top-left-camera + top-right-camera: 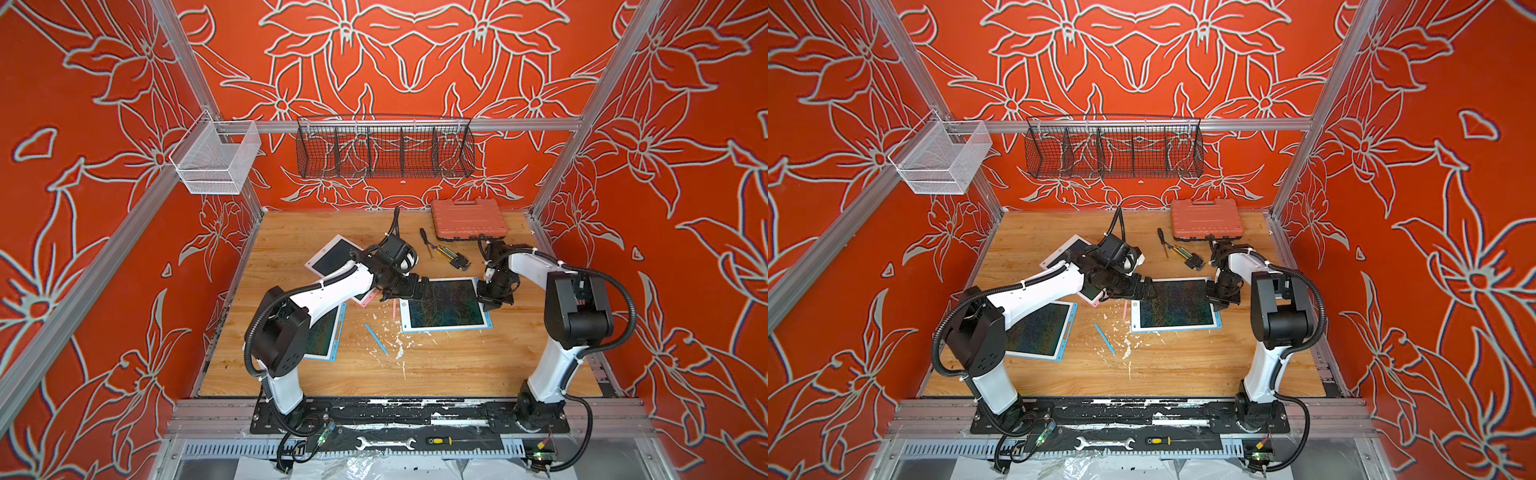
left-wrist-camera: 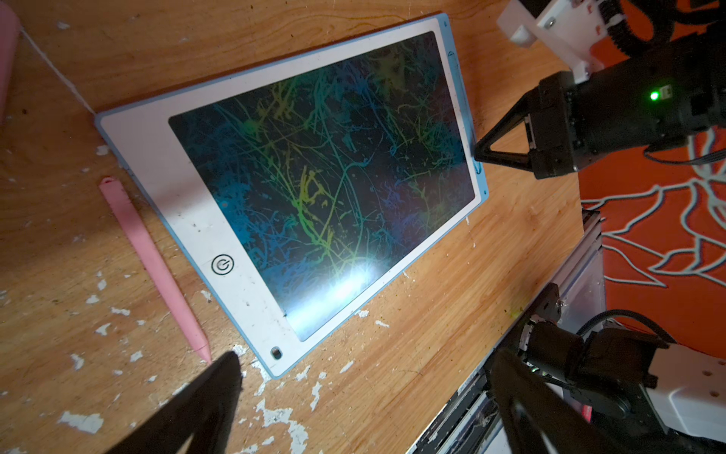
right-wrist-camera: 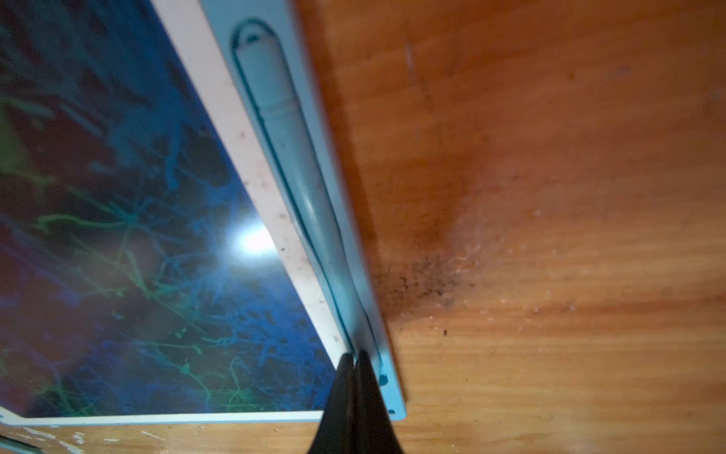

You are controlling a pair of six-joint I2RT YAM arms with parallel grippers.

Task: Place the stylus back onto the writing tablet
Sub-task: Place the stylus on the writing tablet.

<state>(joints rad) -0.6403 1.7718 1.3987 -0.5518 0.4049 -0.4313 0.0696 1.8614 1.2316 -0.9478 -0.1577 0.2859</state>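
Stylus (image 3: 292, 157) lies in the side slot of the writing tablet (image 2: 243, 251), right gripper (image 3: 355, 359) pressed together on its tip, left gripper (image 2: 365, 377) spread; lifting crookedly could pop your stylus out.

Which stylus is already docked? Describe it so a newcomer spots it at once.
Start at the blue-framed writing tablet at mid-table, right of the left arm. Along its edge nearest the right arm runs a slot, and the pale blue stylus lies in it, the shut right gripper at its tip. Unlike the pink stylus and the blue stylus, it isn't loose on the wood.
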